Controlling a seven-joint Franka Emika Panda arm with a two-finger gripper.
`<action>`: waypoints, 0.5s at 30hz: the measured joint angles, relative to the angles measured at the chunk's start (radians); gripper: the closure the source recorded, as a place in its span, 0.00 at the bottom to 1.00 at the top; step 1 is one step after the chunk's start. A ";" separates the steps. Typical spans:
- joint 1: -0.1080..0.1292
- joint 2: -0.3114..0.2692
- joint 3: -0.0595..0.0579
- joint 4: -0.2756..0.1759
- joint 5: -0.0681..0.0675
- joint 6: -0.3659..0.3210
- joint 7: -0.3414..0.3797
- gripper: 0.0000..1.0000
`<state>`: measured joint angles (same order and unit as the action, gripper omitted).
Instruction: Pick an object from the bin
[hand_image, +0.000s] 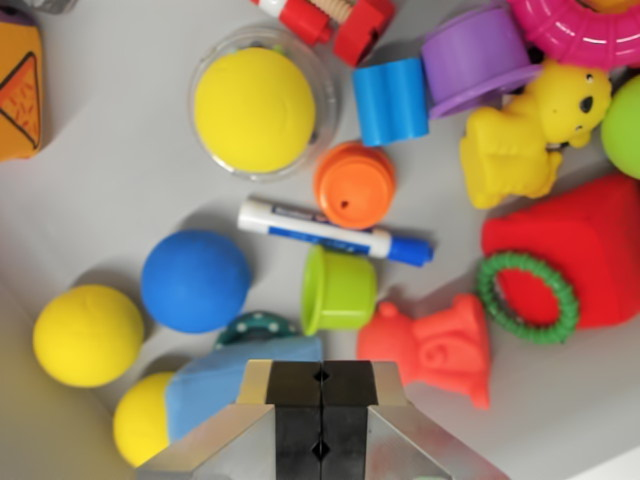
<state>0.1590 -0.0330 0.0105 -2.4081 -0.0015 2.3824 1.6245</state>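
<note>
Three yellow balls (88, 335), one blue ball (195, 281) and one marker (335, 232) face you on the grey bin floor (120, 180), gripper (322, 415) pressed together, empty.

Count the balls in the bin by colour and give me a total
Yellow: 3, one in a clear cup, one at the wrist view's left, one near the gripper at
Blue: 1
Green: 1, cut off at the right edge
Total: 5

We see our gripper (322, 415) as brushed silver metal. Its two black fingers (298, 420) carry small diamond-shaped notches along their seam.
</note>
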 joint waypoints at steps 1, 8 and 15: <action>0.000 -0.007 0.000 0.003 0.000 -0.011 0.000 1.00; 0.000 -0.043 0.000 0.023 0.000 -0.069 0.000 1.00; 0.000 -0.067 0.000 0.038 0.001 -0.110 0.000 1.00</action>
<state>0.1590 -0.1004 0.0101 -2.3697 -0.0009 2.2723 1.6245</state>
